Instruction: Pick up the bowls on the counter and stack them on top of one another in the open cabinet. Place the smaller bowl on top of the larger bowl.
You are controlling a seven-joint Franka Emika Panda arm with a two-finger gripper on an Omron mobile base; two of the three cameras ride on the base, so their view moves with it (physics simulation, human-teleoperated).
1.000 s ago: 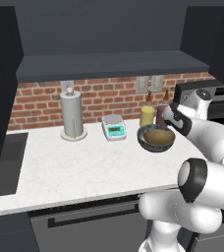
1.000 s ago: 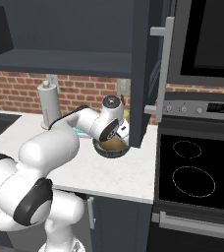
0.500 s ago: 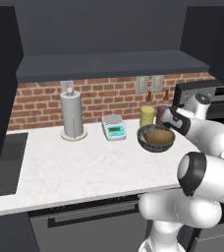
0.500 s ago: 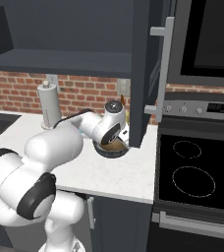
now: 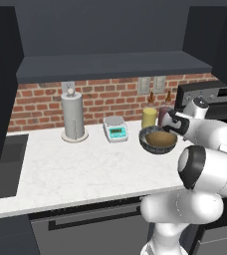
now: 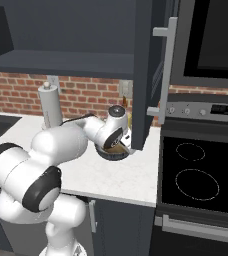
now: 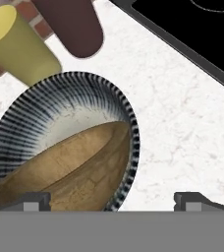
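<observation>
Bowls first: we hovered our wide-open gripper [image 7: 112,199] over the tan wooden bowl [image 7: 70,172] nested inside the striped grey bowl [image 7: 70,103]; straddle its rim.

Tan smaller bowl [image 5: 160,139] sits inside larger bowl [image 5: 150,145] (on the counter [image 5: 75,167]).

Both base views flank the counter [image 5: 85,169]; hand view hovers close (downward).
</observation>
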